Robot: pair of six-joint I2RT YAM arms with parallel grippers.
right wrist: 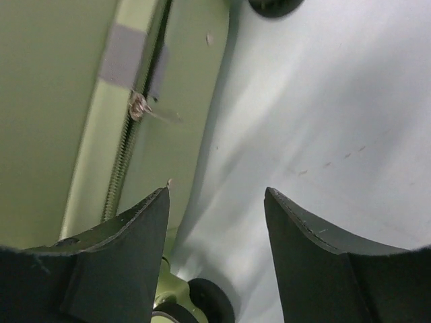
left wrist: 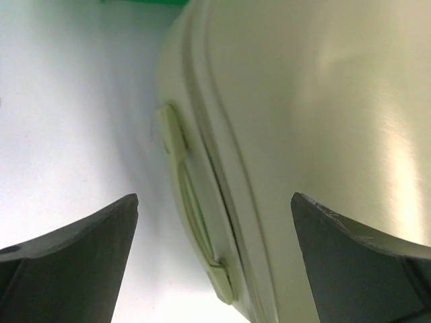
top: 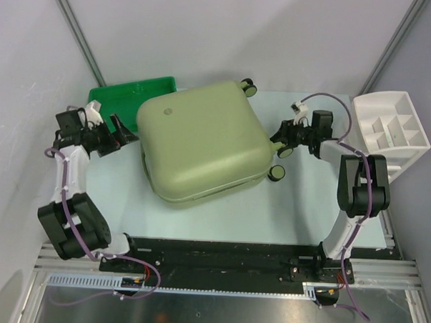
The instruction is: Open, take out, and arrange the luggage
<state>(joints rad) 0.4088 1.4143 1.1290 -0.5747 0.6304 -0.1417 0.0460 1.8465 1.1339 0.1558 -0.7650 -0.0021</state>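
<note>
On the worktop's (top: 270, 214) left side, at about 10 o'clock in the overhead view, a green tray (top: 125, 97) lies partly under the far-left corner of the luggage (top: 202, 139). Just in front of the tray, the left arm (top: 71, 191) reaches in with its jaws spread wide and holding nothing. The suitcase lies at their 3 o'clock, just beside them, with its pale side handle (left wrist: 192, 215) straight ahead between the fingers.

The luggage sits flat at the middle of the worktop, lid closed. It is nearly square from above, and its handle-to-wheel line runs roughly from 8 o'clock to 2 o'clock.

The right arm (top: 357, 189) comes in from 3 o'clock at the wheeled side. Its jaws are also parted and empty, with one black wheel (top: 277, 173) just beside them. In the right wrist view, the zip seam runs away toward 12 o'clock, the metal zip pull (right wrist: 139, 106) lies ahead and left of the fingers, and a grey patch (right wrist: 122, 57) sits just past it. Both arms are about equally close, but opening likely depends on that pull, so the right one looks better placed.

A white organizer (top: 392, 130) stands well apart at 2 o'clock. The worktop is pale and smooth, and plain grey walls enclose it.
</note>
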